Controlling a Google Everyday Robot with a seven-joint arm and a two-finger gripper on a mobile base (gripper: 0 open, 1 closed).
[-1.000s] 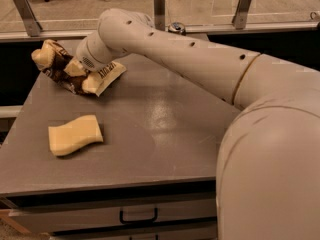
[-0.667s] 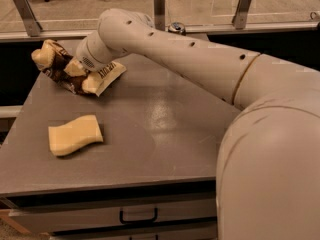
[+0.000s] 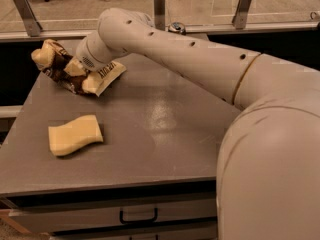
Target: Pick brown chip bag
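The gripper (image 3: pixel 76 75) sat at the far left corner of the table (image 3: pixel 165 129), pressed into the middle of the bag (image 3: pixel 54 64), with the arm (image 3: pixel 175 49) reaching across from the right. Compared with a second before, nothing visible had shifted. The arm held the same line, the gripper was at the same spot, and the bag lay in the same crumpled pose. One pale end was raised at the far left, and the other, lettered end was flat on the table to the right of the gripper. The bag bunched up around the gripper and hid its tip, so whether it had closed on the bag or stood open around it could not be told. The bag touched the table and showed no sign of being lifted. The stillness suggested the grasp was being settled rather than the lift begun, so the pick looked close but not done. The next move would likely be a straight rise, and the slack, crinkled foil could slip if only a fold was caught. The sponge (image 3: pixel 75 134) lay well apart, nearer on the left, and the can (image 3: pixel 175 28) stood at the far edge, both out of the way.
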